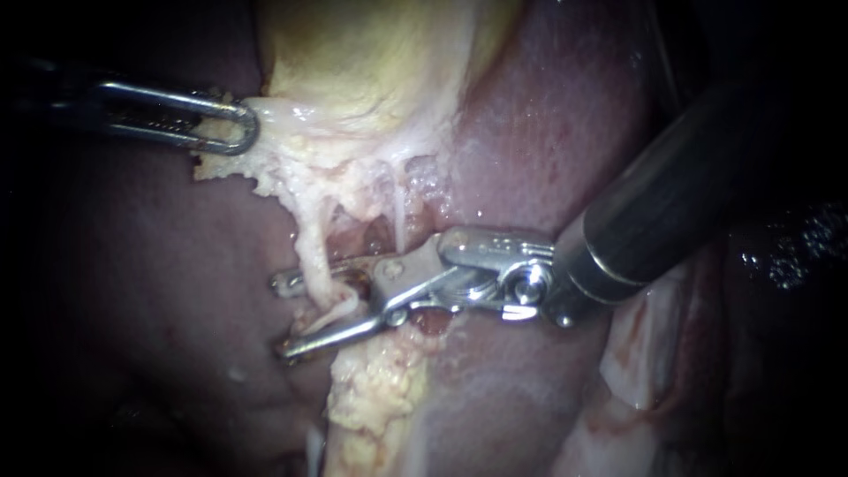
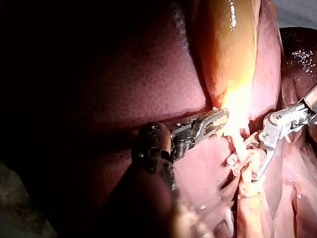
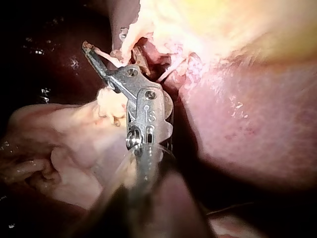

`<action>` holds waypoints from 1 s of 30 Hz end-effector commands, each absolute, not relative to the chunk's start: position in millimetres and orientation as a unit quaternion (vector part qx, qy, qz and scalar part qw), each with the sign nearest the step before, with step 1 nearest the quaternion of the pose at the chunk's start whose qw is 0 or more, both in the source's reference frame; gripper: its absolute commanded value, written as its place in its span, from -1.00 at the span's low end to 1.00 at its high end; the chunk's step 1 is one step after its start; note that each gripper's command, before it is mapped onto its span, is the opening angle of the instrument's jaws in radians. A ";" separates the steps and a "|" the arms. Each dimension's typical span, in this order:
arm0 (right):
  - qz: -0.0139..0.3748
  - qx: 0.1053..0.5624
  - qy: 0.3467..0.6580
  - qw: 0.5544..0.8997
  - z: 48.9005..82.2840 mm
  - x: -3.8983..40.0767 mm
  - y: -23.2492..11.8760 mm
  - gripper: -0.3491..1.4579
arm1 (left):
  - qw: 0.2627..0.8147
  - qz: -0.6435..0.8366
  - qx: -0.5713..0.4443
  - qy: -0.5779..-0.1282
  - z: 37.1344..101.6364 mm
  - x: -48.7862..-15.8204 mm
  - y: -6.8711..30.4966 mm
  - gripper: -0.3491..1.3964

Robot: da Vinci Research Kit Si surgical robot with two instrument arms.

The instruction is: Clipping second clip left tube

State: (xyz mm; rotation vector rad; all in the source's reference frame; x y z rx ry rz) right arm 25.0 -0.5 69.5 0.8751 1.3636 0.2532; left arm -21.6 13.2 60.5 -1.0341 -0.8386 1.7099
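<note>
The left tube [image 1: 311,256], a pale cord, runs down from the gallbladder [image 1: 371,62] across the liver [image 1: 132,291]. My right instrument [image 1: 283,315] comes in from the upper right. Its jaws are open and straddle this tube, one jaw above it and one below. A thinner right tube [image 1: 399,216] hangs beside it. At the upper left, my left instrument [image 1: 231,128] is shut on the pale tissue fringe [image 1: 265,168] at the gallbladder's lower edge. The left wrist view shows my left instrument [image 2: 214,122] gripping the fringe, with my right instrument [image 2: 247,166] around the tube [image 2: 241,148]. In the right wrist view the jaws [image 3: 105,42] hold a pale strand between them.
Yellowish fatty tissue [image 1: 380,389] lies under the right instrument's jaws. A pale fold of tissue [image 1: 636,353] sits beneath its dark shaft [image 1: 671,194]. Liver surface surrounds the tubes on both sides.
</note>
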 end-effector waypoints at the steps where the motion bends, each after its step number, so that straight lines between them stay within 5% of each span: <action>1: 0.110 0.391 0.608 0.682 69.0 24.9 -0.8 -0.11 | 0.468 0.697 -0.422 -0.342 60.5 -21.5 13.2 -1.00; 10: 0.078 0.419 0.608 0.670 64.2 25.5 -4.1 -0.13 | 0.468 0.697 -0.422 -0.342 60.6 -21.4 13.2 -1.00; 17: 0.081 0.424 0.604 0.670 63.6 25.6 -4.4 -0.22 | 0.468 0.697 -0.422 -0.342 60.6 -21.4 13.2 -1.00; 30: 0.088 0.424 0.602 0.671 64.0 24.6 -4.3 -0.70 | 0.468 0.697 -0.422 -0.342 60.7 -21.4 13.2 -1.00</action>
